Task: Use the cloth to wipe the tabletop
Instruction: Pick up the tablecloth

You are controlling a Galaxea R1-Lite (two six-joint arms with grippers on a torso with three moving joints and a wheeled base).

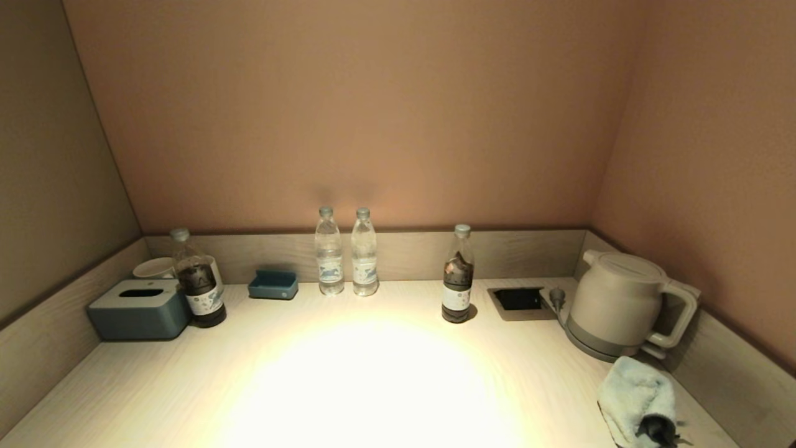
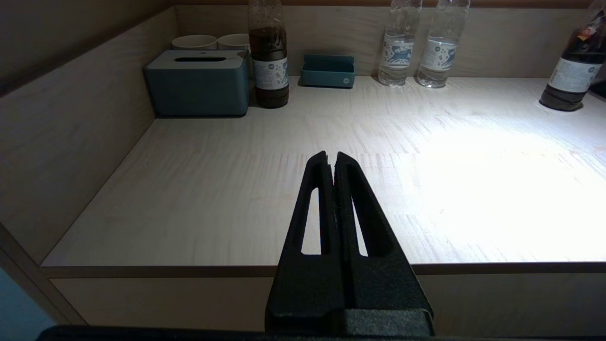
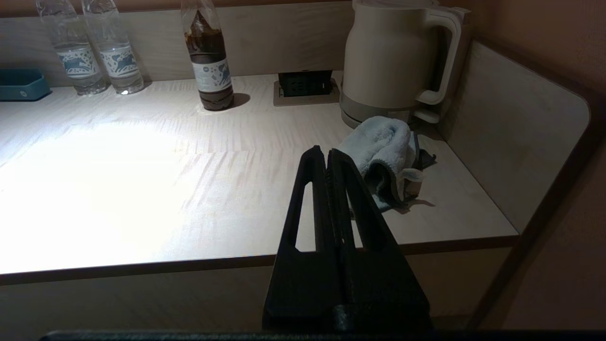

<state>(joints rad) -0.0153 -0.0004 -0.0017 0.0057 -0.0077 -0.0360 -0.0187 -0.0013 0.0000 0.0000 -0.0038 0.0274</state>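
A light blue cloth (image 1: 637, 398) lies crumpled on the wooden tabletop (image 1: 373, 373) at the front right, just before the kettle. It also shows in the right wrist view (image 3: 383, 147). My right gripper (image 3: 327, 152) is shut and empty. It hangs before the table's front edge, a little short of the cloth. My left gripper (image 2: 331, 155) is shut and empty, held before the front edge on the left side. Neither gripper shows in the head view.
A cream kettle (image 1: 619, 303) stands at the right wall. A socket recess (image 1: 519, 300) lies beside it. A dark bottle (image 1: 458, 277), two clear water bottles (image 1: 345, 252), a blue tray (image 1: 273, 285), another dark bottle (image 1: 198, 280), cups (image 1: 155, 267) and a grey tissue box (image 1: 140, 309) line the back and left.
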